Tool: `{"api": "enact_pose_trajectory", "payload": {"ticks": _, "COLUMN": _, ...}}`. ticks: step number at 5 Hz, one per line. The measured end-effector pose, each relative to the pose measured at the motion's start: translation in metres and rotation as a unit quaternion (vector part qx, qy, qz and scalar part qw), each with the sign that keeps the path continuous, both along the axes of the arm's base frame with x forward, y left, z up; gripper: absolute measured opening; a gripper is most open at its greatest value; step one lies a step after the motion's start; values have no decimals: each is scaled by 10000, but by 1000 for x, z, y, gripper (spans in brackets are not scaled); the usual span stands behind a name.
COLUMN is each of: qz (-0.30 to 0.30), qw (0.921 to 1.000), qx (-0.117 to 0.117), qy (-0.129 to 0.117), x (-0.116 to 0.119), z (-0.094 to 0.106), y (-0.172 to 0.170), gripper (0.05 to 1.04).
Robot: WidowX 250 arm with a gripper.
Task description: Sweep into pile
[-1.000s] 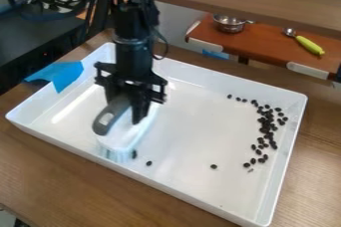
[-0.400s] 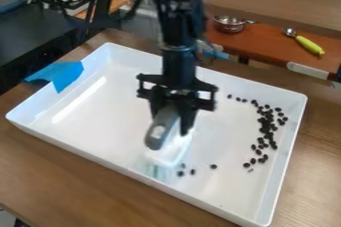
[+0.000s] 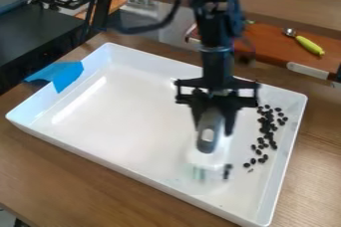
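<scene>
Looking down on a wooden surface (image 3: 40, 181), with a white tray (image 3: 113, 116) set aslant upon it. Over the tray, right of its middle, see the claw (image 3: 213, 130) hanging upright, clenched on a brush (image 3: 206, 147) by its grey handle. Note the long axis of the brush: running far to near, bristles at the near end. Look right of claw and brush for the loose pile of dark beans (image 3: 267, 124), strung far to near inside the tray's right side, so roughly abreast of the brush rather than beyond its tip. Judging from that, best to sweep rightward, flank first, with bristles low. Just beside the bristles, on their right, find a few stray beans (image 3: 228, 170), between brush and the near end of the pile. Likely to join it with a short rightward stroke; if pushed too fast, apt to scatter.
</scene>
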State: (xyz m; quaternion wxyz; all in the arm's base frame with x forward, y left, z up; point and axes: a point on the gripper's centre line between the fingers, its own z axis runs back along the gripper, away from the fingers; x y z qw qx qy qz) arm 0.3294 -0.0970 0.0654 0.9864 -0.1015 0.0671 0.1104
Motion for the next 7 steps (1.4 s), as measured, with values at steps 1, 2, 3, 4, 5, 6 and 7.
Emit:
{"api": "enact_pose_trajectory", "payload": {"ticks": 1, "qz": 226, "qw": 9994, "qx": -247, "qy": 47, "x": 7, "z": 2, "y": -19, "gripper": 484}}
{"api": "enact_pose_trajectory", "payload": {"ticks": 2, "qz": 379, "qw": 9985, "qx": -373, "qy": 124, "x": 13, "z": 5, "y": -25, "gripper": 484}}
{"api": "enact_pose_trajectory", "payload": {"ticks": 3, "qz": 366, "qw": 9980, "qx": -464, "qy": 220, "x": 15, "z": 13, "y": -20, "gripper": 484}}
{"api": "enact_pose_trajectory", "payload": {"ticks": 4, "qz": 467, "qw": 9960, "qx": -689, "qy": 327, "x": 22, "z": 29, "y": 11, "gripper": 484}}
{"api": "enact_pose_trajectory", "payload": {"ticks": 5, "qz": 630, "qw": 9940, "qx": -870, "qy": 219, "x": 32, "z": 56, "y": 63, "gripper": 484}}
{"api": "enact_pose_trajectory", "payload": {"ticks": 6, "qz": 412, "qw": 9973, "qx": -605, "qy": -79, "x": 39, "z": 74, "y": 101, "gripper": 484}}
{"api": "enact_pose_trajectory", "payload": {"ticks": 7, "qz": 212, "qw": 9989, "qx": -205, "qy": -373, "x": 46, "z": 61, "y": 129, "gripper": 484}}
